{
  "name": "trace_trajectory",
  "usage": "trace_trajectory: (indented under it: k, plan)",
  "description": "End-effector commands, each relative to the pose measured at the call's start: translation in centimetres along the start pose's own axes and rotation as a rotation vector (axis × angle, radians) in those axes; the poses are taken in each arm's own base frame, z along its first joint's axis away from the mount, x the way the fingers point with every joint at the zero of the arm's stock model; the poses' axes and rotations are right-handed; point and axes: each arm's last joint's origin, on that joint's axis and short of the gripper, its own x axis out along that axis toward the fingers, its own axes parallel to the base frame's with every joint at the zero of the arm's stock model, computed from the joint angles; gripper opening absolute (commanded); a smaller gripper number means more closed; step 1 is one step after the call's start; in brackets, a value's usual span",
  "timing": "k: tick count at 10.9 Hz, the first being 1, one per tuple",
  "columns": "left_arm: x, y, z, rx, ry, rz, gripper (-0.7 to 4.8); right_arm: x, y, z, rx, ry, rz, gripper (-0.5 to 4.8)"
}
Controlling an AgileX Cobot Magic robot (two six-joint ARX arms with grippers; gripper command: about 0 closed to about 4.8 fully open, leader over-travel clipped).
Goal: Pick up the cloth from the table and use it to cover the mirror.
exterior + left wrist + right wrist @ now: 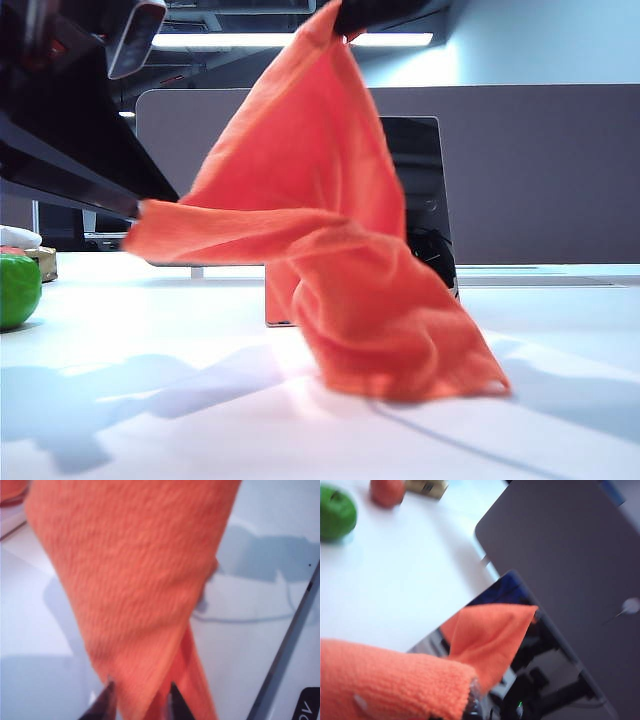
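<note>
The risk I see: the cloth point(330, 250) is bunched and its low end drags on the counter point(150, 420), so it may snag or tip the mirror point(420, 170) behind it. The right gripper point(335, 18), top centre, has its jaws clamped on one corner. The left gripper point(140, 702), at middle left, has spread jaws straddling another corner; whether they grip it I cannot tell.
</note>
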Motion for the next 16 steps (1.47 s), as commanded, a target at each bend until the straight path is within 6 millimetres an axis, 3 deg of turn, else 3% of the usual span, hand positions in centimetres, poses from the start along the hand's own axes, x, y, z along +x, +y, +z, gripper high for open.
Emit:
trace_trajectory:
  k: [1, 4, 11, 14, 16]
  plan:
    - [1.5, 0.8, 0.3, 0.002, 0.0, -0.013, 1.31, -1.1, -1.2, 1.0, 0.02, -0.068, -0.066, -0.05]
    - [4.5, 2.2, -0.4, -0.04, 0.051, -0.09, 1.31, -1.5, -1.5, 1.3, 0.024, -0.07, -0.087, -0.05]
    - [6.4, 3.3, 0.1, 0.003, -0.021, -0.071, 1.32, -1.5, -1.5, 1.3, 0.021, -0.07, -0.087, -0.05]
    - [7.4, 3.8, -0.6, -0.023, 0.018, -0.084, 1.89, -1.6, -1.6, 1.4, 0.018, -0.074, -0.091, -0.05]
    - [7.6, 3.8, -0.7, -0.029, 0.026, -0.104, 1.89, -1.6, -1.6, 1.4, 0.007, -0.072, -0.092, -0.05]
